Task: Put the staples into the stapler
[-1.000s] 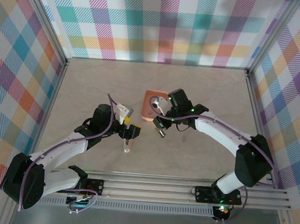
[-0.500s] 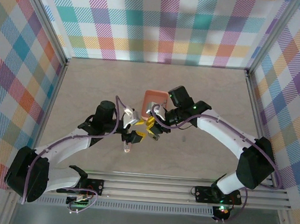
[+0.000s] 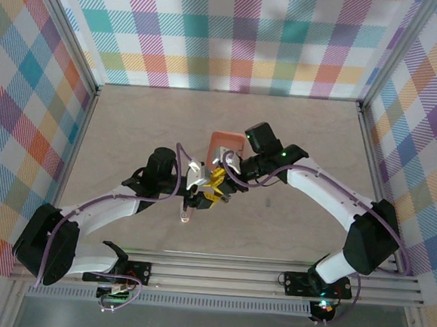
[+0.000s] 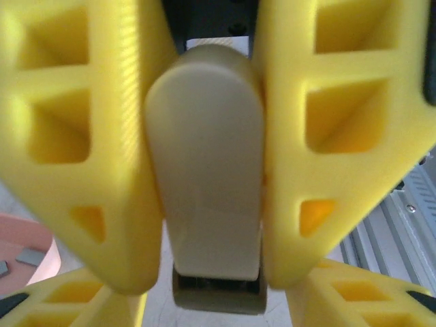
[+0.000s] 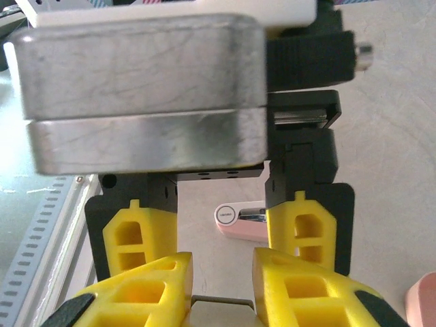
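At mid-counter (image 3: 130,126), both end effectors meet tip to tip just in front of the salmon-orange tray (image 3: 225,140).

Right end effector (image 5: 221,289): clenched on a cream-white piece (image 4: 204,170) with a rounded end. The piece sits between its yellow fingertips. What this piece is cannot be told.

Left end effector (image 4: 204,276): its yellow fingers (image 4: 82,170) are on either side of the same cream-white piece, closing but not yet grasping it. From overhead, the two end effectors overlap and the piece is too small to make out.

Stapler (image 3: 186,215): lies flat on the counter, on the near side of the end effectors and apart from both. In the right wrist view it shows a pale pink body, a white round end and a metal strip along the top.

Staples (image 4: 30,257): small grey strips rest in the tray, seen at the lower left of the left wrist view.
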`<state>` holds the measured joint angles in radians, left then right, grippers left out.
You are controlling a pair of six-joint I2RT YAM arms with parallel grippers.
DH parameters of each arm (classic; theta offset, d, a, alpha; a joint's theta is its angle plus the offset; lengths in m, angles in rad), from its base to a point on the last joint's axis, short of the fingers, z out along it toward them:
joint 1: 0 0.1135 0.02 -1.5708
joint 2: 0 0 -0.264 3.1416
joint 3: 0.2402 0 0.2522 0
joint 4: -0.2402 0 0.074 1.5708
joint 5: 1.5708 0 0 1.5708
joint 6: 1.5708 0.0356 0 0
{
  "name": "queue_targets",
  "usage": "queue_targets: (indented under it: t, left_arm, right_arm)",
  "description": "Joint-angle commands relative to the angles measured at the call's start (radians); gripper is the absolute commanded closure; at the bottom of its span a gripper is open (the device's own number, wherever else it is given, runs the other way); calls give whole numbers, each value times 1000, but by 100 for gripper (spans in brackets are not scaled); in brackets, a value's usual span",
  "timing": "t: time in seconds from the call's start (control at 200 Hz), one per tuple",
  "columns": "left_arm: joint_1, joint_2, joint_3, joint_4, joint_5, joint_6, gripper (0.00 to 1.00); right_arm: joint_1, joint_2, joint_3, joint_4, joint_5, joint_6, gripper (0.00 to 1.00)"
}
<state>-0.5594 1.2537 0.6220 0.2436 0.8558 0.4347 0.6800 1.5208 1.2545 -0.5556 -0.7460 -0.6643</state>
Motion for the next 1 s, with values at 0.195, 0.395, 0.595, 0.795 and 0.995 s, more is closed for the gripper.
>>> queue_targets:
  t: [0.195, 0.395, 0.595, 0.795, 0.995]
  left_arm:
    - [-13, 21, 26, 67, 44, 1, 60]
    - [-13, 29, 2, 109, 54, 2, 75]
    - [-11, 25, -37, 204, 31, -30, 79]
    - [-11, 23, -73, 310, 24, -81, 83]
    - [0, 25, -171, 571, -20, -225, 85]
  right_arm:
    - [7, 7, 41, -25, -54, -26, 78]
    - [3, -19, 20, 5, -47, 15, 59]
    - [-61, -130, -120, 152, -39, 152, 43]
    - [-168, -232, -299, 261, -66, 300, 42]
    - [-261, -214, -319, 205, -48, 394, 42]
